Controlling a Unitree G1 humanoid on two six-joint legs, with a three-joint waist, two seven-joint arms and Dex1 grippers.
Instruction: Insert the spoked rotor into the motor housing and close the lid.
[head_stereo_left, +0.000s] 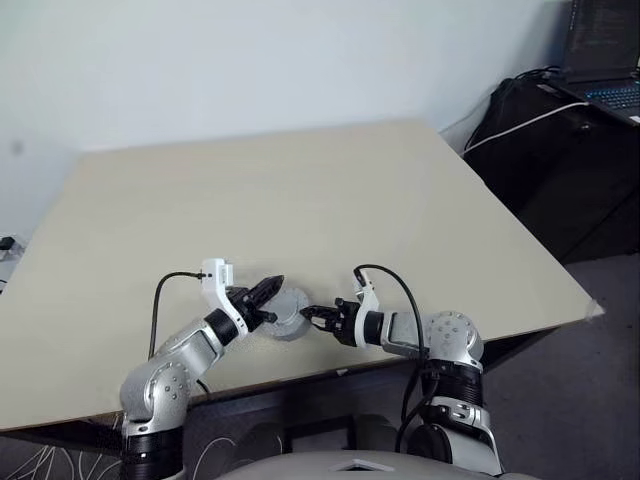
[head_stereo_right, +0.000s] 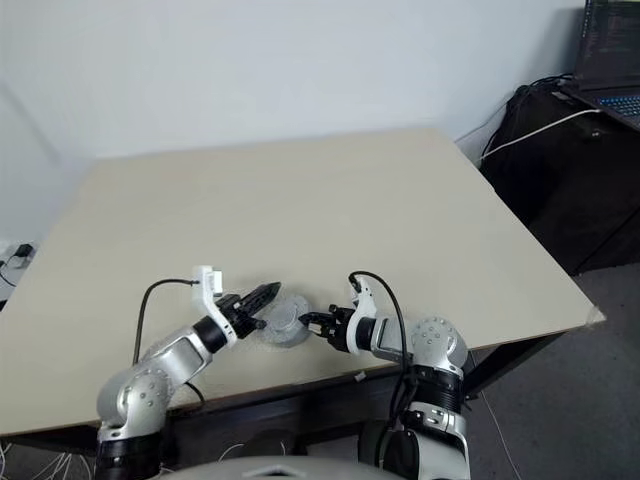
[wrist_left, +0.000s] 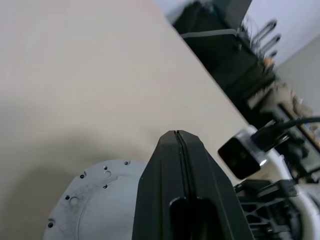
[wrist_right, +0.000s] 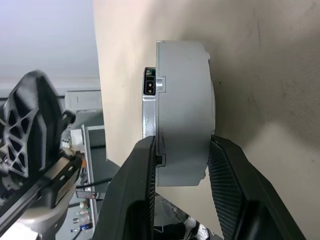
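The motor housing (head_stereo_left: 288, 313) is a grey round drum near the table's front edge, between my two grippers. My right gripper (head_stereo_left: 308, 314) is shut on it, one finger (wrist_right: 137, 190) pressing each flat side of the drum (wrist_right: 182, 100). My left gripper (head_stereo_left: 272, 286) is shut with nothing in it, and its tips hover just over the housing's upper left rim. Below those tips (wrist_left: 176, 137), the left wrist view shows a flat grey face with small holes (wrist_left: 95, 200). Whether that face is the lid I cannot tell. The spoked rotor is hidden.
The beige table (head_stereo_left: 300, 190) stretches bare behind the grippers. Its front edge runs close below them. A black cabinet (head_stereo_left: 560, 150) with a white cable and an open laptop (head_stereo_left: 605, 60) stands off the table's right corner.
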